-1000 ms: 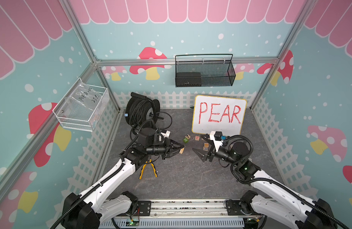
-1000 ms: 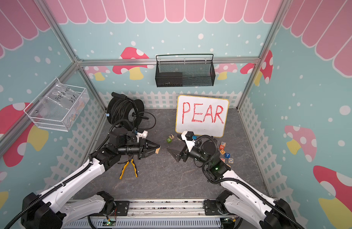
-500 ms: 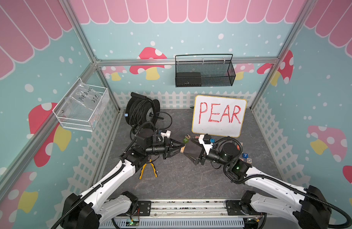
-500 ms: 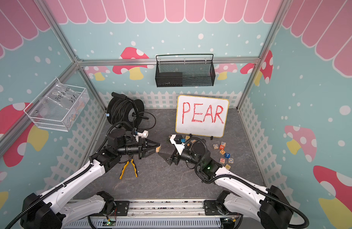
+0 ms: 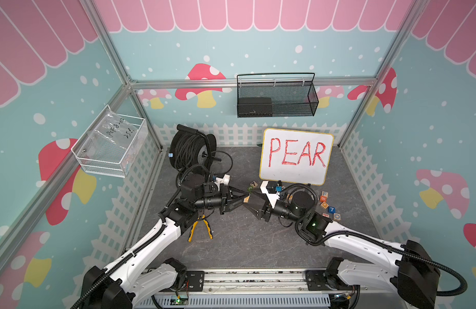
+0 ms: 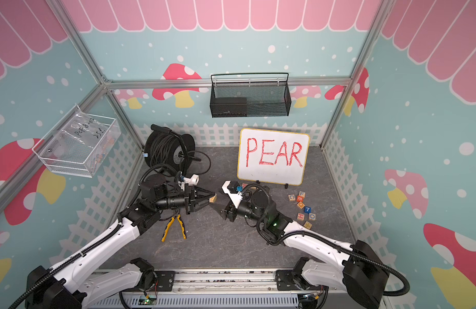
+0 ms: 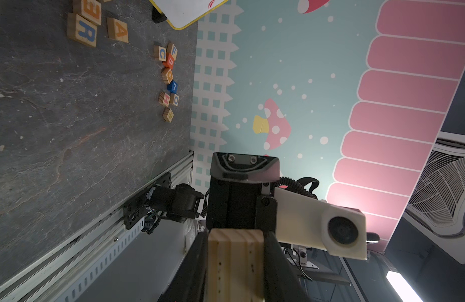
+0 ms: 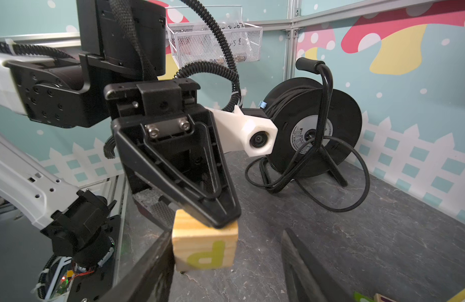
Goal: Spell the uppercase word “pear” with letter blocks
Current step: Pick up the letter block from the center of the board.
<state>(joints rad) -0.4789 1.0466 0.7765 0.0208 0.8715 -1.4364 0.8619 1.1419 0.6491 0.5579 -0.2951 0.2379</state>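
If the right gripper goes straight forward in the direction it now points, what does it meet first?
Most likely the block with the yellow P, held by the left gripper. It sits between the open fingers of the right gripper, apparently very near one.

Front floor lies open; cable reel, pliers, whiteboard and stray blocks hem it in.

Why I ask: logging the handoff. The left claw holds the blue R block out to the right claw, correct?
No. The left claw holds the yellow P block out to the right claw; the right wrist view shows the P.
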